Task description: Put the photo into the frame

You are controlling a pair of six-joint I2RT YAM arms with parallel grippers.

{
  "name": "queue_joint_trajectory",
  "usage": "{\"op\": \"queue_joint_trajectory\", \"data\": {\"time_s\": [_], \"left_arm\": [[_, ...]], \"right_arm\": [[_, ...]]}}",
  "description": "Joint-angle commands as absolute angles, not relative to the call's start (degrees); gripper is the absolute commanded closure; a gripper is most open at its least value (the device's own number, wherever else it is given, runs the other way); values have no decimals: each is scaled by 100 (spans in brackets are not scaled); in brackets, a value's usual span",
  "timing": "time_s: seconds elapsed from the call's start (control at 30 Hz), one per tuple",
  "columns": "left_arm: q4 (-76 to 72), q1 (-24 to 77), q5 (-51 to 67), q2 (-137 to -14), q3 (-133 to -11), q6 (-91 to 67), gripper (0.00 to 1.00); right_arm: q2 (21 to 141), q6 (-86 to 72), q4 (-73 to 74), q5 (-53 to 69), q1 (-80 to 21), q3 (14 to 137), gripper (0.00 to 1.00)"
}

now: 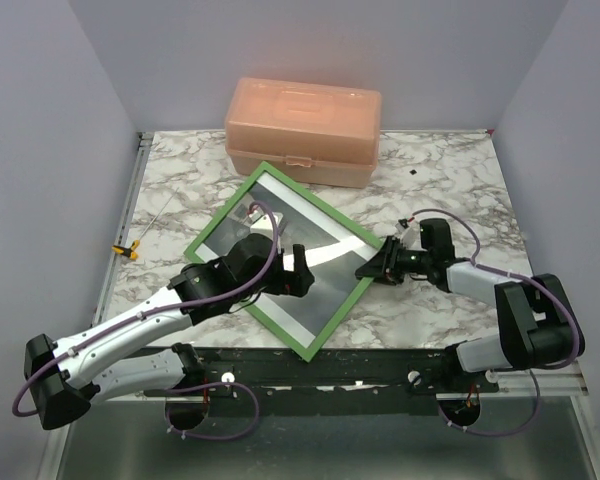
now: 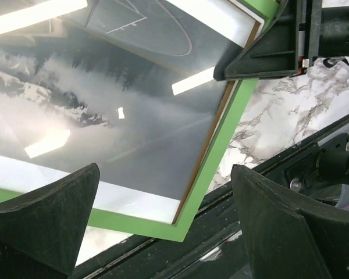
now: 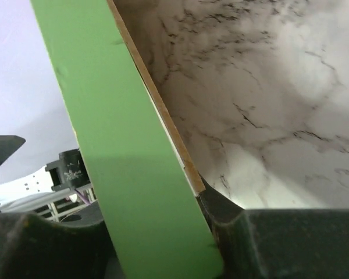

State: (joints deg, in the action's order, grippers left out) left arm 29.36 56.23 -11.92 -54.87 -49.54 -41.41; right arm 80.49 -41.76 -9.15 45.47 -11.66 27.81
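Observation:
The green frame [image 1: 334,314] lies turned like a diamond in the middle of the marble table. The glossy grey photo [image 1: 315,298] shows inside its border. My right gripper [image 1: 372,268] is opening around the frame's right corner; in the right wrist view the green rail [image 3: 122,145] runs between the fingers [image 3: 279,244], with a brown edge beside it. My left gripper [image 1: 300,275] hovers over the photo [image 2: 122,116], open and empty, with its fingers [image 2: 41,221] spread wide. The right gripper's finger [image 2: 262,52] shows at the top of the left wrist view.
A peach plastic box [image 1: 303,118] stands at the back of the table, just behind the frame's far corner. A small yellow-tipped object [image 1: 128,250] lies at the left edge. The black front rail [image 1: 380,365] runs just below the frame's near corner.

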Motion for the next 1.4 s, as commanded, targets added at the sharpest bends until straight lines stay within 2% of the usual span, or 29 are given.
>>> {"op": "queue_joint_trajectory", "data": {"time_s": [0.0,0.07,0.1,0.27,0.37,0.43,0.47,0.5,0.73,1.07,1.37], "left_arm": [[3032,5439,-809,-5550,-4753,-4341,1],[3034,5378,-833,-5534,-4650,-4380,2],[3061,5330,-835,-5511,-4614,-4406,1],[3201,5073,-818,-5326,-4381,-4484,2],[3326,4862,-783,-5238,-4202,-4629,1],[3434,4702,-748,-5189,-4058,-4755,1],[3460,4590,-690,-5164,-3944,-4818,2],[3463,4497,-621,-5138,-3846,-4867,1],[3137,3660,-11,-4837,-2918,-5339,1],[1710,2179,1213,-4838,-1962,-5570,4],[1129,1942,1418,-6176,-2122,-5362,22]], "right_arm": [[8257,-3384,-607,2354,-1013,2858,70],[8362,-3263,-499,2326,-1010,2935,48],[8383,-3250,-452,2278,-1006,2951,43],[8304,-3194,-258,1771,-1009,2968,26],[8182,-3091,-62,1455,-1001,3035,20],[8109,-3002,114,1248,-1002,3138,12],[8073,-2964,232,1104,-1002,3214,3],[8048,-2918,293,1007,-1002,3277,0],[8169,-2533,586,716,-1001,3932,0],[9440,-2359,785,1751,-1004,5255,0],[10086,-2457,877,2073,-1343,5225,3]]}}
